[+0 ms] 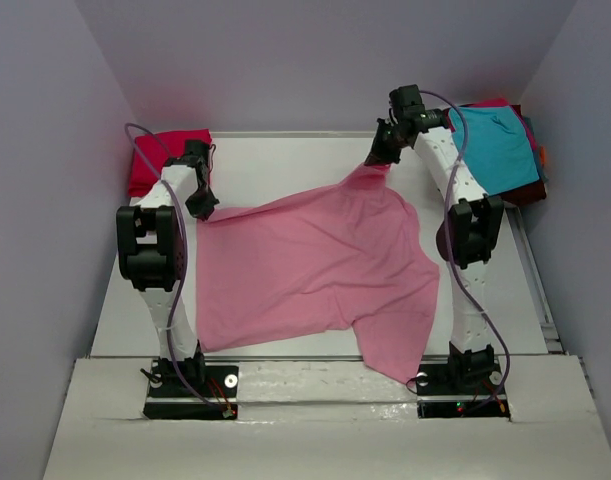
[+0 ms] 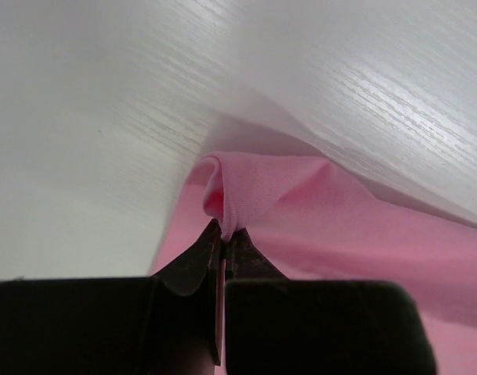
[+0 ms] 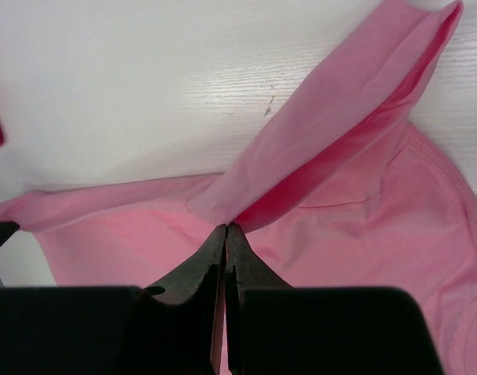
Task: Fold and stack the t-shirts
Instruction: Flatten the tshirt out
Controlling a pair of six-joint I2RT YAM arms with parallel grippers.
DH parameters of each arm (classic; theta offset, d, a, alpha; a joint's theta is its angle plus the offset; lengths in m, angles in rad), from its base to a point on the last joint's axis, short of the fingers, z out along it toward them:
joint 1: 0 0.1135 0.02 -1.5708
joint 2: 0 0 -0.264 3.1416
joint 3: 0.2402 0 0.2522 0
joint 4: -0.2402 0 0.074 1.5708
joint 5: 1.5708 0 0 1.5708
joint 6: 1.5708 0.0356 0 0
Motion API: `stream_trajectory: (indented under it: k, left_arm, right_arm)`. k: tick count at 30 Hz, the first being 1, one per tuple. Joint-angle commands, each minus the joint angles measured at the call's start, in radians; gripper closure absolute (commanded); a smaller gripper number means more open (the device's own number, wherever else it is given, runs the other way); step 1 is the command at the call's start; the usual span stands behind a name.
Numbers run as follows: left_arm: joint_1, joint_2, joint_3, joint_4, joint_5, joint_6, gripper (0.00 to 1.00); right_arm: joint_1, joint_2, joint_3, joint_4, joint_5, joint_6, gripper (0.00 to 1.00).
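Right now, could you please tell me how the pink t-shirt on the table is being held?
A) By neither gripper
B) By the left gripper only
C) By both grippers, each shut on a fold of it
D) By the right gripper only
C: both wrist views show it, with the left gripper and the right gripper each shut on a pinched fold of the pink t-shirt.

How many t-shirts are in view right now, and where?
4: a pink t-shirt spread in the centre, a red t-shirt at the far-left corner, and a teal t-shirt atop a maroon t-shirt at the far right. That pile may hide more.
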Motion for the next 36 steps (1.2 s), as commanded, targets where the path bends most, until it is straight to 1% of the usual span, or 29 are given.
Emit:
stream_trajectory:
  k: [1,7,13,17,22,25,36]
  left_arm:
    - [0.000,-0.030,0.048,-0.022,-0.005,0.011,0.94]
    - [0.000,-0.027,0.068,-0.028,0.006,0.011,0.94]
    - [0.000,-0.049,0.071,-0.040,0.020,0.011,0.94]
    - [0.000,-0.063,0.070,-0.062,0.029,0.014,0.94]
    - [0.000,-0.102,0.036,-0.076,0.066,0.014,0.94]
    - [0.000,-0.119,0.004,-0.073,0.099,0.011,0.94]
    - [0.000,-0.184,-0.120,-0.054,0.155,0.013,0.94]
  right_arm:
    - [-0.002,-0.088,0.035,-0.023,-0.012,-0.025,0.93]
    - [-0.002,-0.125,0.008,-0.047,-0.012,-0.034,0.93]
    - [-0.002,-0.168,-0.092,-0.059,-0.007,-0.047,0.93]
    - [-0.002,-0.180,-0.121,-0.099,0.001,-0.053,0.93]
    - [-0.002,-0.191,-0.146,-0.161,-0.002,-0.070,0.93]
    - [-0.002,-0.208,-0.184,-0.176,0.005,-0.077,0.93]
    - [0.018,-0.239,-0.285,-0.221,-0.001,-0.102,0.93]
